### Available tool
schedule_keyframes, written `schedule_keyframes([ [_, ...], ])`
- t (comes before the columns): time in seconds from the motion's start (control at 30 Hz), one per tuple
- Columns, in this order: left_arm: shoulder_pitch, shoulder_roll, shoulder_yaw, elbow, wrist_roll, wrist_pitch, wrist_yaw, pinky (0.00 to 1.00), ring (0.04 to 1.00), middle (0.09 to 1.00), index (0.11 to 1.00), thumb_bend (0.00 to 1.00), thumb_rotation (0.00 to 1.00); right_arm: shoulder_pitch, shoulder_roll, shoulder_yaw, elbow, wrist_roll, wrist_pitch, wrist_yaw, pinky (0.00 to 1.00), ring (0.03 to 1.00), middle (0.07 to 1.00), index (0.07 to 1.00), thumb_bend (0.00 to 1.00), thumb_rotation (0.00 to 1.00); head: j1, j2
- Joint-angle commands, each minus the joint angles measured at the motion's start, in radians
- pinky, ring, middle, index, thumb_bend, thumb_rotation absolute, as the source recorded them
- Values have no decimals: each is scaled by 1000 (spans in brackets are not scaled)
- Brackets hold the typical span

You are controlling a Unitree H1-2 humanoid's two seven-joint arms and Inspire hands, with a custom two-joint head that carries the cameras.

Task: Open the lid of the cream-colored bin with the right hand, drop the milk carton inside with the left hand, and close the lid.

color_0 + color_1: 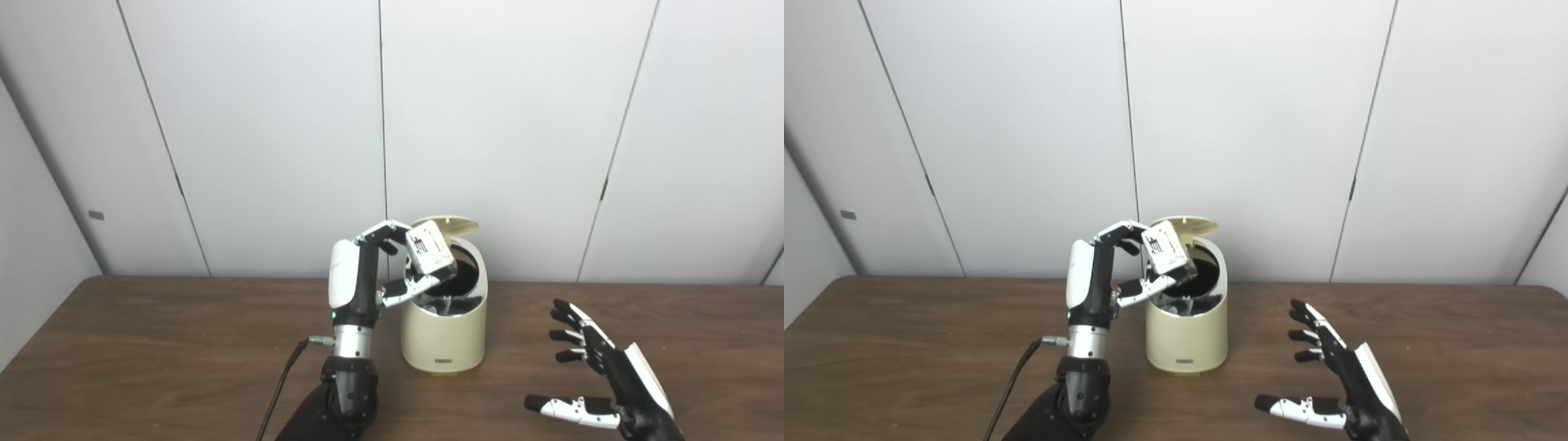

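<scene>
- Milk carton [430, 247] — white, printed face toward the camera, tilted, held over the left rim of the bin's mouth, its lower end at the opening
- Table [153, 343] — brown wood-grain top bearing the bin and both arms
- Bin [445, 340] — cream-coloured, rounded, mid-table; dark interior visible
- Left hand [392, 263] — raised beside the bin, fingers above and thumb below closed on the carton; judged still carrying it to the mouth. To do it well, carry the carton further right until it is centred over the mouth, tip its lower end inward, then spread the fingers so it falls clear of the rim
- Right hand [597, 373] — low over the table, right of the bin and apart from it, fingers spread wide, holding nothing; placed to close the lid afterwards
- Lid [450, 224] — swung up at the back, standing open
</scene>
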Motion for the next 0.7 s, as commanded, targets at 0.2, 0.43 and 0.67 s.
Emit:
schedule_keyframes([
  [0.2, -13, -10, 24, -23, 12, 11, -66, 495, 583, 492, 506, 523, 0, -28, -3, -8, -31, 13, -24, -7, 655, 798, 886, 904, 771, 251, 0, 1],
  [0.43, -9, -14, 40, -28, 22, 10, -74, 490, 581, 540, 504, 522, 20, -30, -5, -7, -31, 12, -23, -7, 667, 801, 887, 908, 774, 264, 2, 8],
  [0.67, -8, -16, 52, -33, 30, 8, -72, 492, 585, 627, 498, 521, 60, -34, -5, -5, -35, 12, -8, -2, 670, 808, 890, 910, 771, 260, 3, 8],
])
